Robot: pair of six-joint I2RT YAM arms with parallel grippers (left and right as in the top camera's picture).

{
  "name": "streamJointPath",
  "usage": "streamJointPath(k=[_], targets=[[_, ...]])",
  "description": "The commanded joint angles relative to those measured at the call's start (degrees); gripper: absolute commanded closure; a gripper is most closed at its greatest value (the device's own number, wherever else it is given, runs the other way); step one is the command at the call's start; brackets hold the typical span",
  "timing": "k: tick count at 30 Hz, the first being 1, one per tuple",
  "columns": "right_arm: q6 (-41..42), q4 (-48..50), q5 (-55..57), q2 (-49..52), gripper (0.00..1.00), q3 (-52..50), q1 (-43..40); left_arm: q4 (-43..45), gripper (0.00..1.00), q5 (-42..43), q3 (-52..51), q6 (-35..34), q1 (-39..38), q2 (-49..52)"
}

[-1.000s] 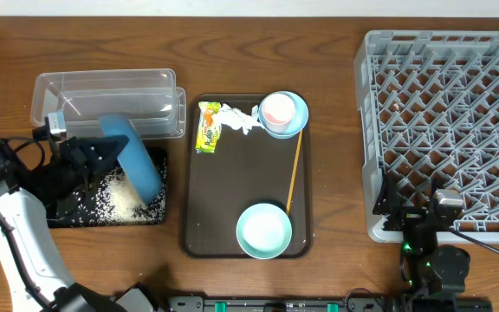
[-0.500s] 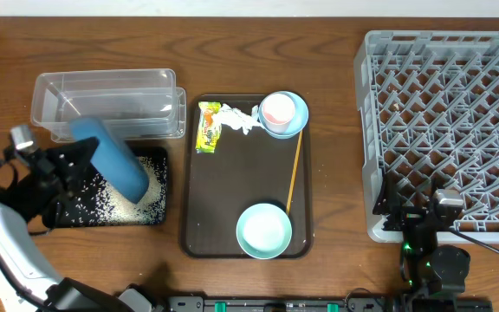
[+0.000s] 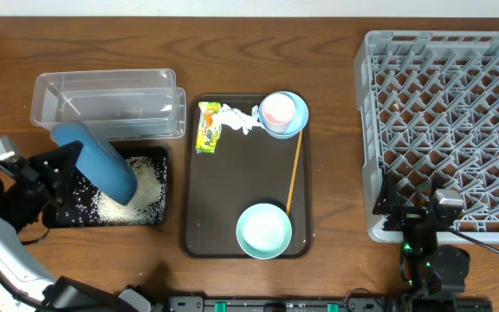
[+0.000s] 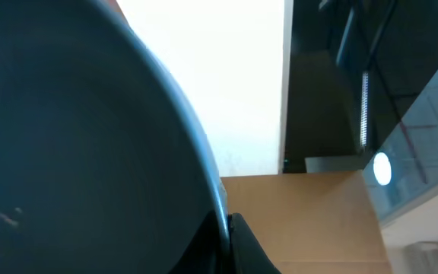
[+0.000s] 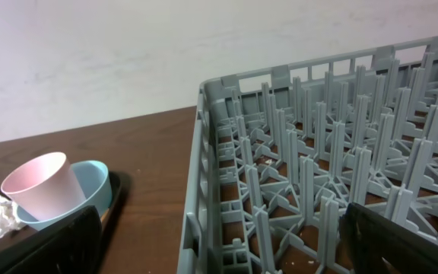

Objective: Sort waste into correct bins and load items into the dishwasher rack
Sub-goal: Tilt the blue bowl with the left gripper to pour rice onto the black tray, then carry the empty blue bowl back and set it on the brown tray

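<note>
My left gripper (image 3: 69, 163) was clamped on the rim of the large dark blue bowl (image 3: 100, 163), which was tipped over the shallow black rectangular tray (image 3: 63, 212). Loose white rice grains (image 3: 141, 186) lay piled in that tray, so that bit looked nearly done. The right gripper (image 5: 219, 236) gaped empty by the grey lattice dishwasher rack (image 3: 449, 104), with nothing loaded. Still to sort, all on the brown serving tray (image 3: 189, 173): yellow-green snack wrapper (image 3: 208, 127), crumpled white tissue (image 3: 241, 120), small pink cup (image 3: 277, 109), pale blue bowls (image 3: 264, 230), thin wooden chopstick (image 3: 294, 178). The clear plastic tub (image 3: 106, 80) held nothing I could see.

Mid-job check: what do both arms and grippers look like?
The left arm has a white shell, black wrist and left gripper, and a grey camera block. The right arm is black with a green light, silver camera block and trailing black cable; the right gripper has black fingers.
</note>
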Motion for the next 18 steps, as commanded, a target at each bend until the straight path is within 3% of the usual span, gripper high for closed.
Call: streamJointPath(k=[1, 9, 12, 18], targets=[[-0.8, -0.3, -0.2, -0.4, 0.01, -0.1, 0.0, -2.0, 0.94, 3.0, 0.0, 1.4, 0.3, 0.5], [-0.8, -0.3, -0.2, -0.4, 0.01, -0.1, 0.0, -2.3, 0.94, 3.1, 0.0, 1.0, 0.3, 0.5], [-0.8, -0.3, -0.2, -0.4, 0.01, -0.1, 0.1, -2.4, 0.94, 2.6, 0.0, 5.1, 0.3, -0.4], [-0.8, -0.2, -0.2, -0.4, 0.01, -0.1, 0.0, -3.6, 0.94, 3.0, 0.0, 5.3, 0.3, -2.3]])
